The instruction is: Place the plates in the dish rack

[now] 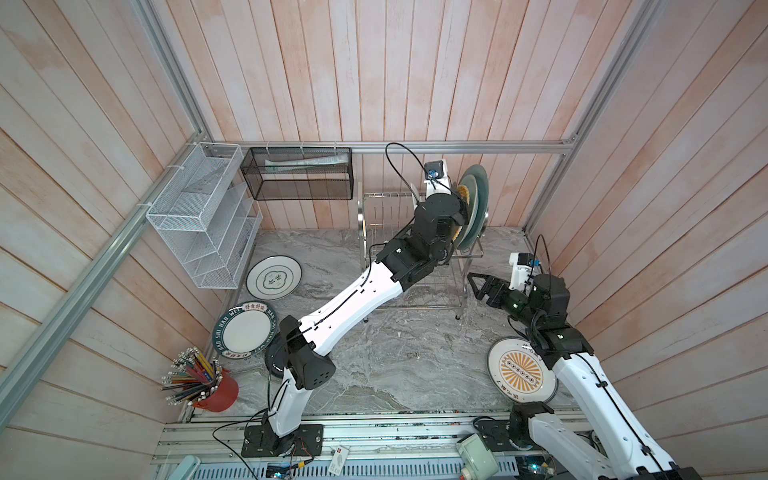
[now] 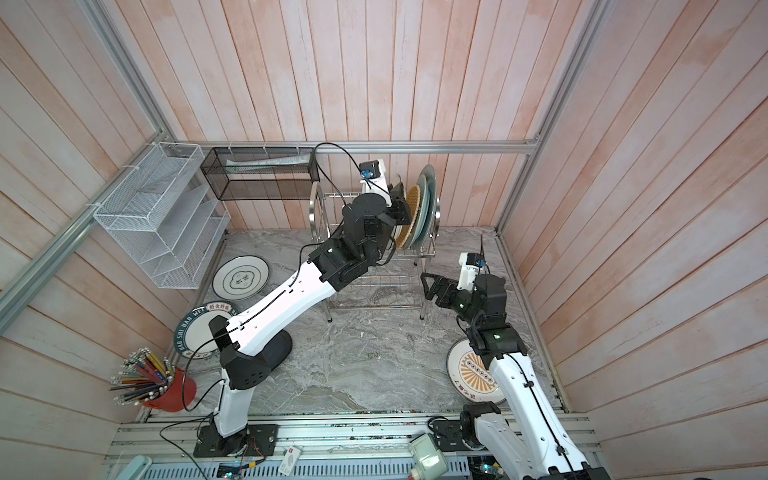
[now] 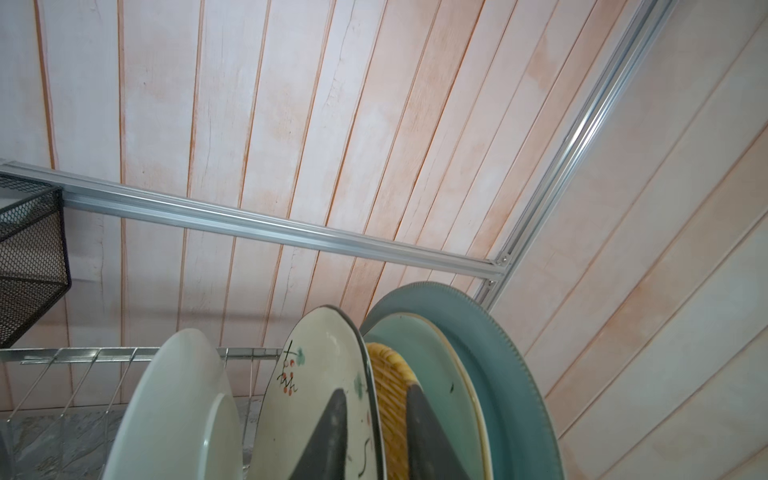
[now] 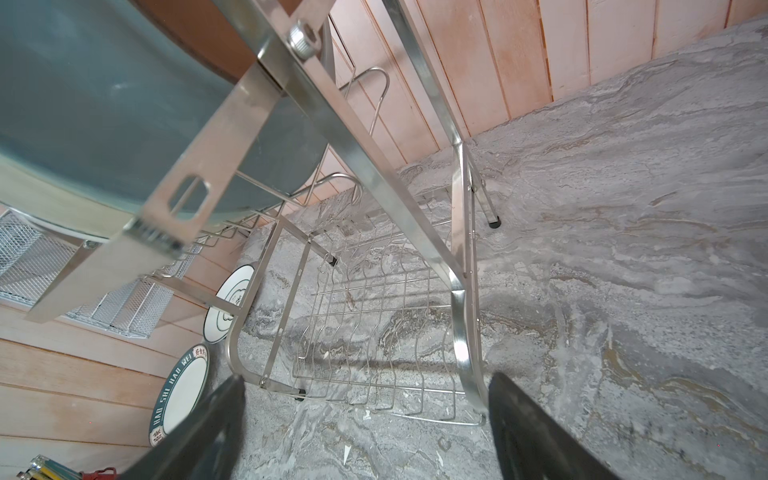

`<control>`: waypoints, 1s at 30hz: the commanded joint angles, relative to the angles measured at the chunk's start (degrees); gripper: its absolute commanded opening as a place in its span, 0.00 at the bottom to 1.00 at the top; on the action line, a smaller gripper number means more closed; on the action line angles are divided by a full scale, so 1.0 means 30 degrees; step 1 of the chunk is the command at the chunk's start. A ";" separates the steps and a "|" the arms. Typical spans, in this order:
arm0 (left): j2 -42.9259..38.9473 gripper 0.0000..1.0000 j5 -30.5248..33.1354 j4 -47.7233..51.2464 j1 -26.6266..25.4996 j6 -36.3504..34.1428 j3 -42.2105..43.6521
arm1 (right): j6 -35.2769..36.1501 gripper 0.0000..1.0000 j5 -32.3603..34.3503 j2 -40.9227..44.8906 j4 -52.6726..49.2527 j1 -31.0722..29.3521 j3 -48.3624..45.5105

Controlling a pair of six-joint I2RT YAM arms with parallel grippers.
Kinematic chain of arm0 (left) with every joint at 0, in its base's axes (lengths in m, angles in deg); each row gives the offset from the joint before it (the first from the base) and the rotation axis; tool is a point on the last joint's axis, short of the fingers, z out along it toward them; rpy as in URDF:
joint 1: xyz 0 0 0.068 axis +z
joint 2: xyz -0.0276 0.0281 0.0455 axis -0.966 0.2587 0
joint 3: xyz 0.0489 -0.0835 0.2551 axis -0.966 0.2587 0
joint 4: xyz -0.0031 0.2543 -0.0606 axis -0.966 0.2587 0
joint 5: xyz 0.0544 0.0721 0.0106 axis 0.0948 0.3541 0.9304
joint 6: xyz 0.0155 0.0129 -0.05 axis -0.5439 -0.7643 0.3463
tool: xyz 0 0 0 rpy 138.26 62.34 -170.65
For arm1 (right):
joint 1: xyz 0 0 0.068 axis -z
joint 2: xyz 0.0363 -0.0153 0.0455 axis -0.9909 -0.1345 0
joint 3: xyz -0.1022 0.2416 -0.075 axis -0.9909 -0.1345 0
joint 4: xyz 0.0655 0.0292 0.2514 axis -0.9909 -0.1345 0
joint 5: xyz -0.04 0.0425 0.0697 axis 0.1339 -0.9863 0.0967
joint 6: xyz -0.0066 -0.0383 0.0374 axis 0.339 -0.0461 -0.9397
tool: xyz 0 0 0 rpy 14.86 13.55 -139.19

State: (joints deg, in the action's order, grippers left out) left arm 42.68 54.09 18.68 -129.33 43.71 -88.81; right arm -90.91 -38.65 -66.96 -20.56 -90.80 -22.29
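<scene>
Along the left wall's edge the green-ringed plate [image 1: 274, 277] and the lettered plate [image 1: 243, 330] lie flat on the marble table [image 1: 395, 365], whose middle is open. The left arm [image 1: 353, 299] reaches across it to the dish rack [image 1: 388, 214] at the back. The upper tier's left pegs are bare. At its right end five plates stand on edge, closely spaced: plain white plate [image 3: 178, 407], cream floral plate [image 3: 316, 374], yellow woven plate [image 3: 390, 374], pale green plate [image 3: 432, 361], grey-blue plate [image 3: 498, 332]. The left gripper [image 3: 376, 388] straddles the floral plate's rim, fingers a little apart; whether they press it cannot be told. The right gripper [image 1: 476, 286] hangs near the rack's right front leg, fingers spread wide, holding nothing. The sunburst plate [image 1: 521, 370] lies flat near the right wall, partly under the right arm [image 1: 582, 382].
</scene>
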 commanded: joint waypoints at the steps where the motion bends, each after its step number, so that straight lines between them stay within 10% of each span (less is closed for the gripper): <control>1: 0.0600 0.30 -0.0598 -0.0201 0.0044 -0.0515 -0.1152 | 0.0285 0.91 -0.0199 0.0206 0.0009 0.0017 0.0142; 11: -0.0114 0.52 -0.2565 0.0824 0.0151 -0.2969 -0.2966 | 0.0227 0.92 -0.0243 0.0192 -0.0042 0.0025 0.0376; 19: -0.7047 0.99 -0.5542 -0.0089 0.2658 -0.1382 0.7350 | 0.0233 0.95 -0.0453 -0.0079 0.0155 0.0062 0.0400; 30: -0.7614 0.89 -1.5072 0.0739 0.6679 0.2700 0.9738 | 0.0285 0.97 -0.0284 0.0006 -0.0022 0.0061 0.0428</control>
State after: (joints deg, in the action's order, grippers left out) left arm 18.41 18.81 20.19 -110.01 47.39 -60.88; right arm -90.91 -38.89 -67.13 -20.63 -90.80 -22.27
